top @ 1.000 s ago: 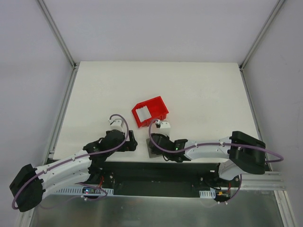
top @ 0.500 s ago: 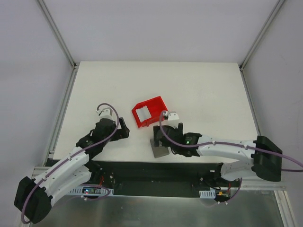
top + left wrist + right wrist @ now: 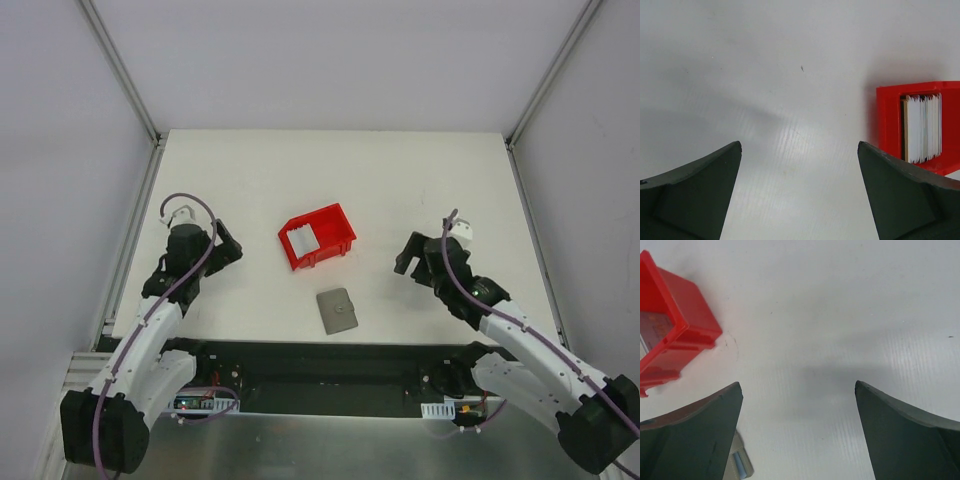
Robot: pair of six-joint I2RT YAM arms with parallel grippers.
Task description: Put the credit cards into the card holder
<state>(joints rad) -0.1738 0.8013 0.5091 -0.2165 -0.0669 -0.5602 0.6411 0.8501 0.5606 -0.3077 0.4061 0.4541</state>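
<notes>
The credit cards [image 3: 303, 240] stand on edge as a pale stack inside the red bin [image 3: 330, 228] at the table's middle. In the left wrist view the cards [image 3: 923, 128] show in the bin [image 3: 888, 120] at the right. The card holder [image 3: 337, 310], a flat grey wallet with a small round snap, lies near the front edge below the bin. In the right wrist view its corner [image 3: 740, 466] shows a pale blue strip. My left gripper [image 3: 229, 250] is open and empty, left of the bin, and also shows in its wrist view [image 3: 799, 146]. My right gripper [image 3: 408, 256] is open and empty, right of the holder, and also shows in its wrist view [image 3: 798, 385].
The red bin also shows at the upper left of the right wrist view [image 3: 675, 330]. The white table [image 3: 400, 190] is bordered by metal rails at left [image 3: 135, 235] and right [image 3: 528, 230]. The black base plate [image 3: 330, 365] runs along the near edge.
Both arms have drawn back from the middle, the left one to the left and the right one to the right. The card holder, earlier under the right gripper, now lies uncovered.
</notes>
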